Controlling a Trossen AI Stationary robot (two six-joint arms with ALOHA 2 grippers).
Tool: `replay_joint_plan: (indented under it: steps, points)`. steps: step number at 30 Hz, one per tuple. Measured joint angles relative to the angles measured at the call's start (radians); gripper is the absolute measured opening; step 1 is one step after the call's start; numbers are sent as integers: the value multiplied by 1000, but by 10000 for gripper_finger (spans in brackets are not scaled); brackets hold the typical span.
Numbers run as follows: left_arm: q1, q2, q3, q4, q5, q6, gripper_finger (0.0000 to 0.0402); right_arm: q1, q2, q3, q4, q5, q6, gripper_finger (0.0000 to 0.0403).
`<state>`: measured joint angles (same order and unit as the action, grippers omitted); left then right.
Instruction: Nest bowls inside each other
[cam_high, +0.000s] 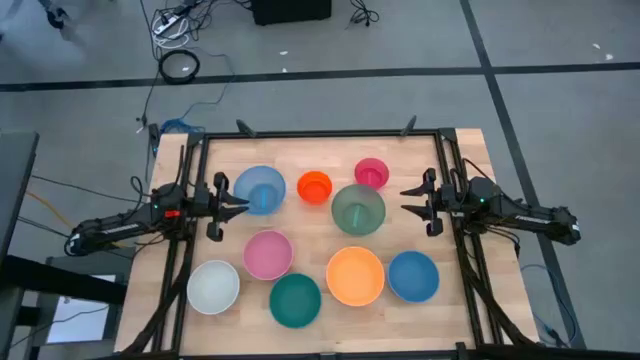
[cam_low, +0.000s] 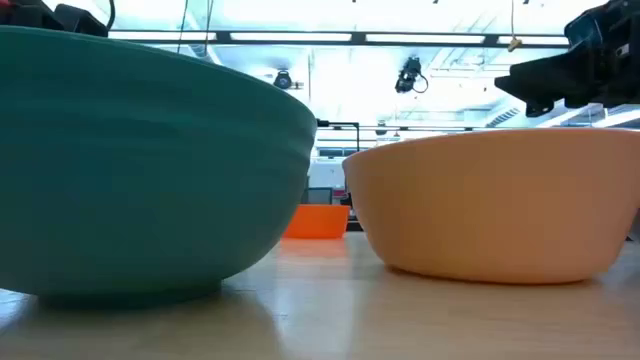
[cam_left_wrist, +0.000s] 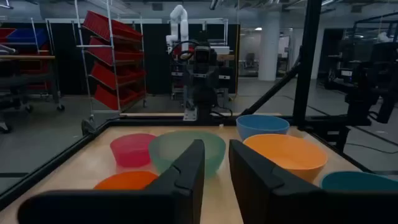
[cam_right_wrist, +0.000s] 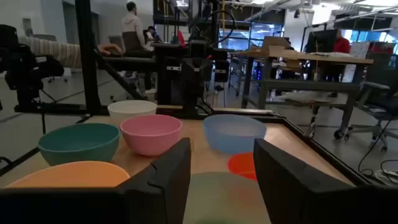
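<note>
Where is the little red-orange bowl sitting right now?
From above, the red-orange bowl sits in the table's far row, between the light blue bowl on its left and the magenta bowl on its right.

Nine bowls (cam_high: 357, 209) spread apart on table (cam_high: 460, 165), none nested

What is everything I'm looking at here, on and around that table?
Round plastic bowls: nine, none nested, on the wooden table.
Back row: light blue bowl, small red-orange bowl, small magenta bowl, grey-green bowl.
Middle: pink bowl.
Front row: white bowl, teal bowl, orange bowl, blue bowl.
Cables: black, floor behind table.
Left gripper: open, empty, beside light blue bowl.
Right gripper: open, empty, beside grey-green bowl.
</note>
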<state>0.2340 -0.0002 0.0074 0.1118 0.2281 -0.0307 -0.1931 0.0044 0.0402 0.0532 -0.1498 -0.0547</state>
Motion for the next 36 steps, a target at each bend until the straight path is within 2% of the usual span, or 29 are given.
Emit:
replay_joint_plan:
  steps: [36]
  points:
    - [11,17,0,36,-7,0,83,0,3,0,38,0,-8,164]
